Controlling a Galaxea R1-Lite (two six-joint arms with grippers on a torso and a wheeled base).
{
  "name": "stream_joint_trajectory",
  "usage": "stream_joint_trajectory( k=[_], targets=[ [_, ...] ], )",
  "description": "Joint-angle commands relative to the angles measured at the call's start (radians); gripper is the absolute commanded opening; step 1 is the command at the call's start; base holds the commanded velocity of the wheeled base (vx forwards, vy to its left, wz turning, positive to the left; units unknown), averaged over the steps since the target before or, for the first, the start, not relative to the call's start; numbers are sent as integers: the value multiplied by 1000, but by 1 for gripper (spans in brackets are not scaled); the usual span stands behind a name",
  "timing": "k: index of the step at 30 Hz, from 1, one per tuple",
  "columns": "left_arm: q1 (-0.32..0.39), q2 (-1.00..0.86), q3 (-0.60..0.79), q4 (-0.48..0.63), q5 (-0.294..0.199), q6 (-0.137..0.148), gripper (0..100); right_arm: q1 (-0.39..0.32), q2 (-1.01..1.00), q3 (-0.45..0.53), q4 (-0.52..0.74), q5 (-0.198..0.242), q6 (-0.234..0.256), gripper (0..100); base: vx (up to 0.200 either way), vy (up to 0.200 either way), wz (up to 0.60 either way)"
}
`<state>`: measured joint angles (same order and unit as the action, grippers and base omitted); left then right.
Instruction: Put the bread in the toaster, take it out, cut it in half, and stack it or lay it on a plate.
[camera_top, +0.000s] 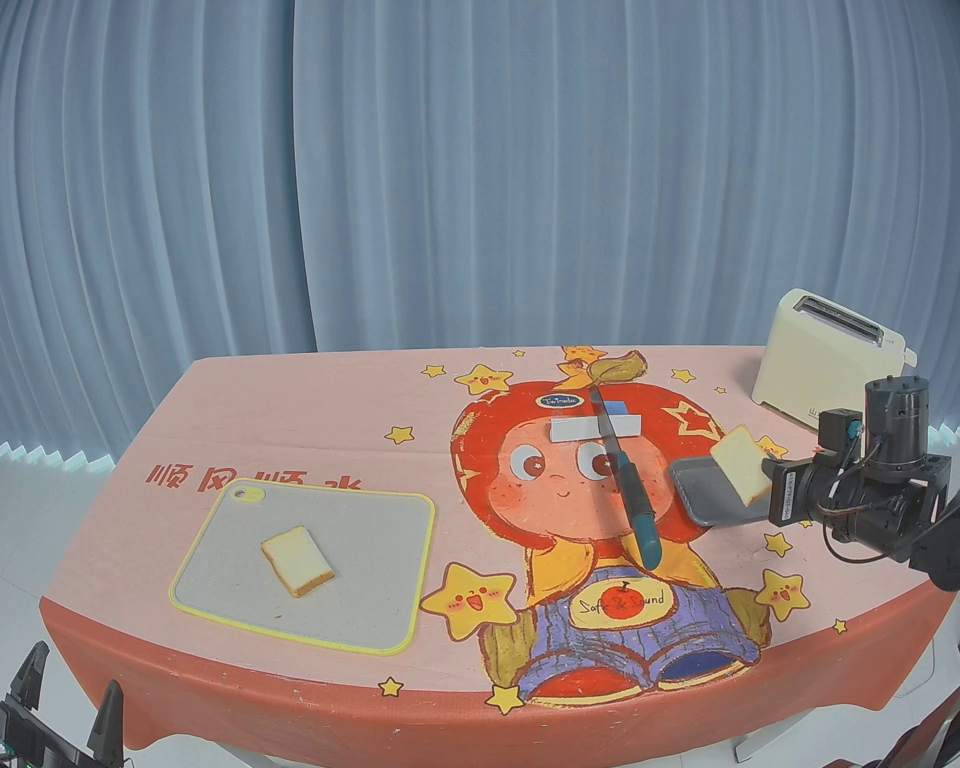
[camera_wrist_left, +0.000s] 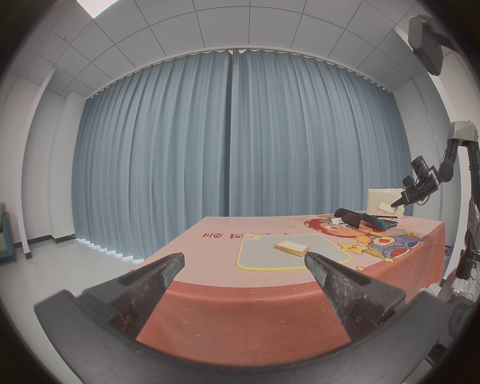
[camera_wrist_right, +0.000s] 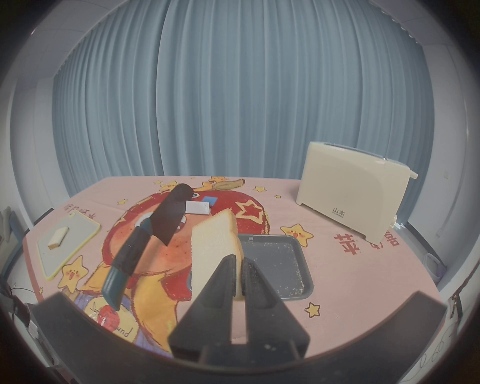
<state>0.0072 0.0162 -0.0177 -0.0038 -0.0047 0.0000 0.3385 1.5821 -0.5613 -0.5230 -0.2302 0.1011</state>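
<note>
My right gripper (camera_top: 765, 477) (camera_wrist_right: 239, 267) is shut on a bread slice (camera_top: 741, 464) (camera_wrist_right: 214, 252), holding it on edge above the grey tray (camera_top: 706, 490) (camera_wrist_right: 280, 265). The cream toaster (camera_top: 826, 357) (camera_wrist_right: 355, 187) stands at the table's far right, beyond the tray. A second bread slice (camera_top: 297, 560) (camera_wrist_left: 292, 247) lies flat on the grey, yellow-rimmed cutting board (camera_top: 380, 590) (camera_wrist_left: 265, 257) at the front left. A knife with a teal handle (camera_top: 628, 485) (camera_wrist_right: 137, 245) lies in the middle of the table. My left gripper (camera_wrist_left: 245, 272) is open, low off the table's front left corner.
A small white and blue block (camera_top: 585, 426) (camera_wrist_right: 198, 207) lies under the knife's blade. The pink printed tablecloth (camera_top: 300, 420) covers the table, with a blue curtain behind. Bare cloth lies between the cutting board and the knife.
</note>
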Motion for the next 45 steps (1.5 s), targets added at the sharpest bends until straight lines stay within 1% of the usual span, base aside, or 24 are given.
stream_joint_trajectory(
  k=[1,12,45],
  targets=[
    [0,-16,18,-1,0,0,100,-13,48,-5,0,-1,0,0,0,0,0],
    [0,-16,18,-1,0,0,100,-35,101,-20,-2,-3,2,0,0,0,0],
    [0,-16,18,-1,-1,0,100,-36,142,-32,-2,-12,3,0,0,0,0]
  ],
)
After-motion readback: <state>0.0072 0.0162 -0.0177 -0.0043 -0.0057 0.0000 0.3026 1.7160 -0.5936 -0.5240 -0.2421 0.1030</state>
